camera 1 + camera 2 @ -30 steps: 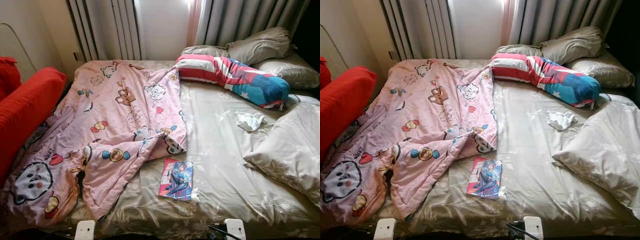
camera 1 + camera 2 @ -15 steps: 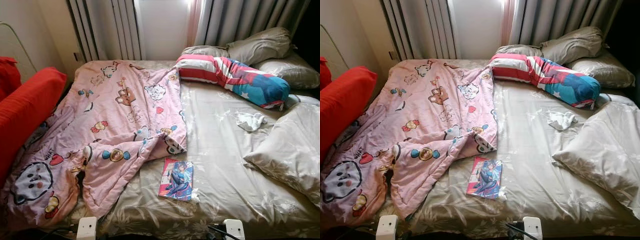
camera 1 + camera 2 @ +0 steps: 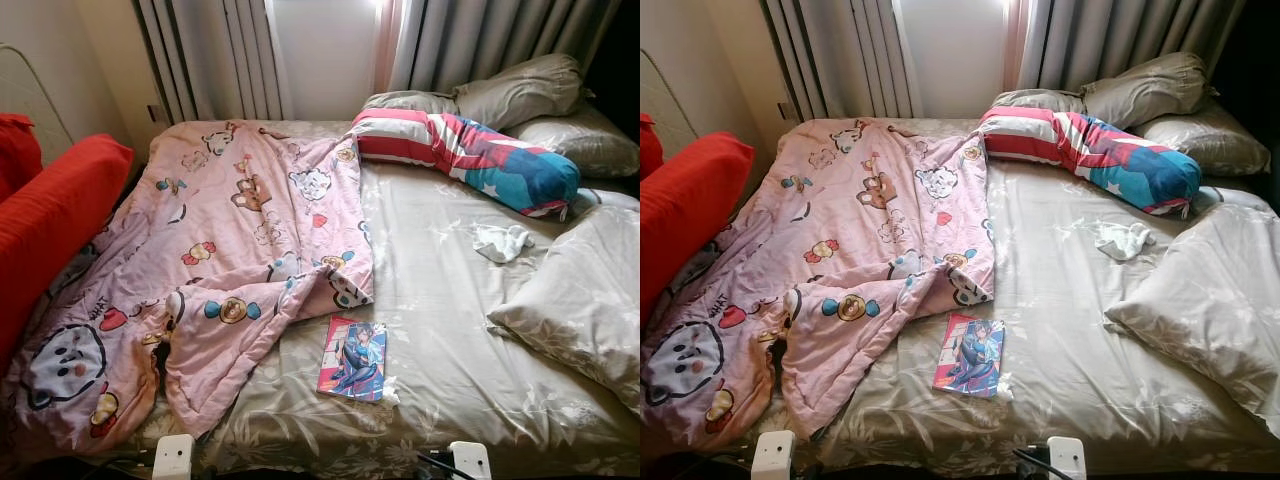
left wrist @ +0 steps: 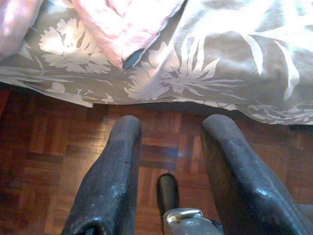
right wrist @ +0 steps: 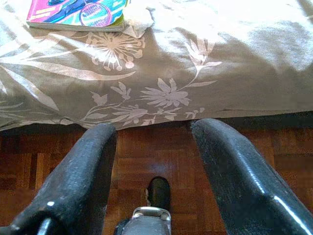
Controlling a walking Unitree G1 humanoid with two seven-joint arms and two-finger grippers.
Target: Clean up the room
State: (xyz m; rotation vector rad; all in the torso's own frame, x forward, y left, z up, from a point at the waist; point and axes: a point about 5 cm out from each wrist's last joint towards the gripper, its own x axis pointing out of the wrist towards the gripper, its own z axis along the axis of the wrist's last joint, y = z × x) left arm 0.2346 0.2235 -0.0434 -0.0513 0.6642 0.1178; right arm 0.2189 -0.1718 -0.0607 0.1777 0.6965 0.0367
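**Robot stands at the foot of an unmade bed, both claws empty**

A wide bed (image 3: pixel 450 270) with a beige flowered sheet lies ahead. A pink cartoon-print quilt (image 3: pixel 230 250) is rumpled over the robot's left half, one corner folded back. Just beside that corner, near the foot edge, a glossy comic book (image 3: pixel 352 358) lies flat on the sheet. A small white cloth (image 3: pixel 500 241) sits crumpled farther up on the right, near a striped red, white and blue bolster (image 3: pixel 470 155). Beige pillows (image 3: pixel 575 300) lie on the right side and at the head. A red cushion (image 3: pixel 50 215) rests beside the bed on the left. Grey curtains (image 3: pixel 210 55) hang behind.

The left gripper (image 4: pixel 168 161) hangs low over the wooden floor (image 4: pixel 44 147) at the bed's edge, its two black fingers spread wide apart, holding nothing. The right gripper (image 5: pixel 154 161) hangs likewise, fingers wide apart and empty, with the book's lower edge just above it on the sheet.

The book looks light, thin and slick, and lies flush on soft bedding; it would likely be best pinched at its near edge. The quilt looks soft, bulky and limp, so the folded corner seems the likeliest hold. The cloth should bunch easily.
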